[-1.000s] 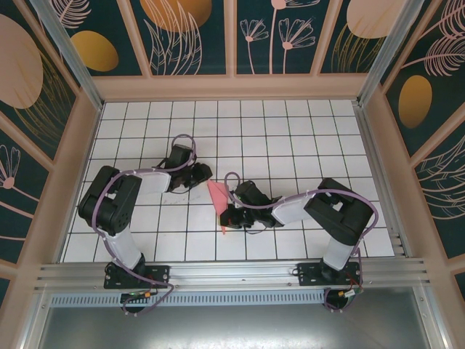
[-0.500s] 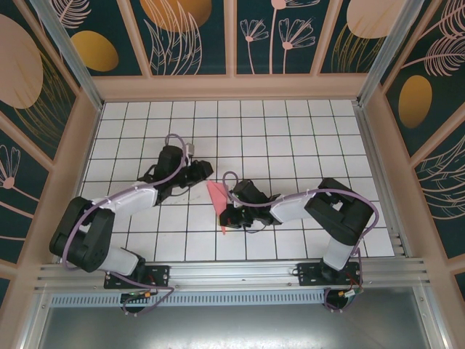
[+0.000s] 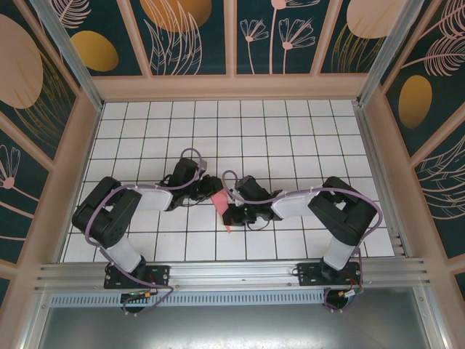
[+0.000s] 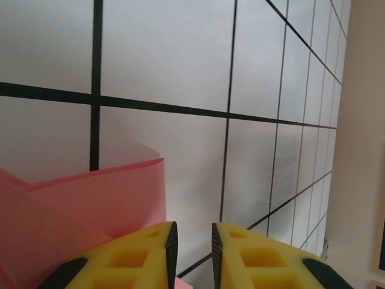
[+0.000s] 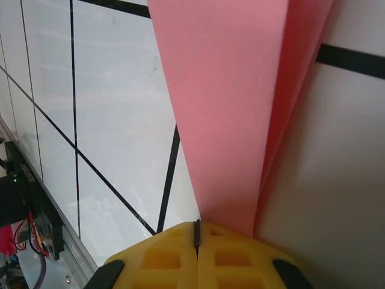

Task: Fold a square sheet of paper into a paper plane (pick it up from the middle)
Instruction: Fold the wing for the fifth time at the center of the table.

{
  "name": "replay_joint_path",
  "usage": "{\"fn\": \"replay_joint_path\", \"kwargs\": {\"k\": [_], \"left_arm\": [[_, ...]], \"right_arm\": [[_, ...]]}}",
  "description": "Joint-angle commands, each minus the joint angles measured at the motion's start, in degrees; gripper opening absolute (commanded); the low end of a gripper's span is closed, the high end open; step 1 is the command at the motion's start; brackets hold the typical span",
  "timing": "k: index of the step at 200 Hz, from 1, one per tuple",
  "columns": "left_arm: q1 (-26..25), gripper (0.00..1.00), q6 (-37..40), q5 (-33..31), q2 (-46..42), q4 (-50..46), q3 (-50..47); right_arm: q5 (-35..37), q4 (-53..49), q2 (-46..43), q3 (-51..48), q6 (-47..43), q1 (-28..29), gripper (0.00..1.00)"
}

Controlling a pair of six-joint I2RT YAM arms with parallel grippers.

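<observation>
Folding midway: the right tool (image 5: pixel 197 229) is clenched on the creased square sheet of paper (image 5: pixel 228 102), while the left tool (image 4: pixel 192 238), slightly parted and empty, should next pinch its left flap.

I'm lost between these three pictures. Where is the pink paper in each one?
Top view: the pink paper is near the centre of the white table, slightly toward the near edge.
Left wrist view: bottom left corner, one curled edge standing up.
Right wrist view: a tall wedge from bottom centre to the top edge.
Shared landmark: the table's black grid lines.
</observation>
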Motion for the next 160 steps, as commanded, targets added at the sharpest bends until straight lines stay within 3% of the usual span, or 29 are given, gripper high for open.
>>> {"fn": "replay_joint_path", "kwargs": {"k": [1, 46, 85, 115, 160], "left_arm": [[-0.2, 0.26, 0.3, -1.2, 2.8, 1.4, -0.5], [-0.3, 0.25, 1.5, -3.7, 5.6, -0.6, -1.0], [-0.2, 0.25, 1.4, -3.8, 5.0, -0.4, -1.9], [-0.2, 0.24, 1.3, -4.2, 4.9, -1.1, -1.7], [-0.3, 0.21, 0.3, -5.3, 5.5, -1.4, -1.9]], "right_arm": [[0.7, -4.4, -2.2, 0.7, -0.9, -0.5, 0.04], [2.2, -0.7, -5.5, 1.4, 4.8, -0.4, 0.09], [2.0, 3.7, -1.1, 1.9, 9.5, -0.3, 0.1], [1.2, 2.8, 2.7, 2.0, 9.0, -0.2, 0.1], [-1.5, 3.5, -1.6, -5.2, 8.0, 0.3, 0.12]]}}
